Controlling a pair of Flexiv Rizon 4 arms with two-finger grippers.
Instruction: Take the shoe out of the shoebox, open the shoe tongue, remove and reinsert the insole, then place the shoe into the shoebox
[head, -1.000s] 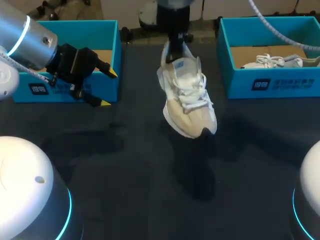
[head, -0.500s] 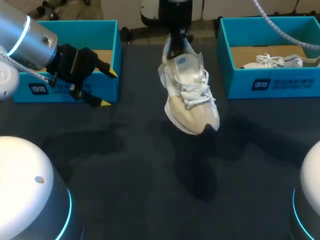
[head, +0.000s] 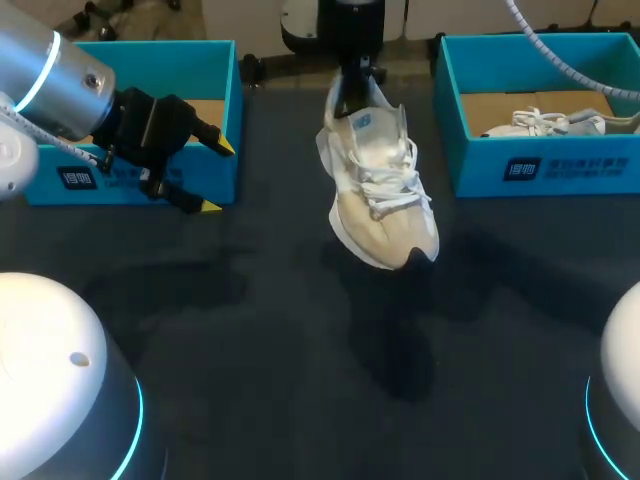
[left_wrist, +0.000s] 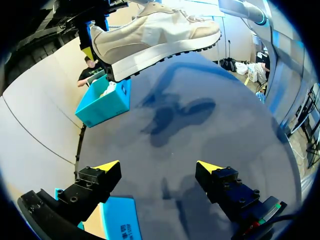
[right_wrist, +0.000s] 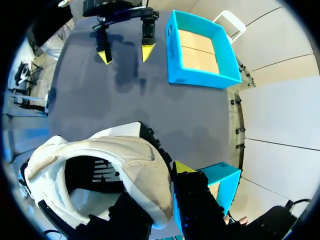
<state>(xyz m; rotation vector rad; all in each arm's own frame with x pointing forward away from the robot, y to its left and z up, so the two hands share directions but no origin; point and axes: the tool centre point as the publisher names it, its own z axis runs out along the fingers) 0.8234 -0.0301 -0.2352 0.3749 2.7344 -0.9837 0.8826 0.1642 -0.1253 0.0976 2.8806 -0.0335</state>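
The shoe (head: 380, 190) hangs above the middle of the table (head: 300, 380), its heel collar clamped between the fingers of the right gripper (head: 350, 88). Its long axis slopes, heel up toward the table's far edge and toe down toward the near edge. The left gripper (head: 219, 177) hovers over the table's far left, fingers wide apart and holding nothing. Two blue shoeboxes stand on the table's far side: the left shoebox (head: 215, 60) and the right shoebox (head: 560, 165), which contains a second shoe (head: 545, 122).

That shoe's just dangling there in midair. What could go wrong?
The right hand pinches the shoe only by its heel rim, toe hanging over the table; it could slip and drop. The left hand is open, away beside a shoebox, so nothing would catch it.
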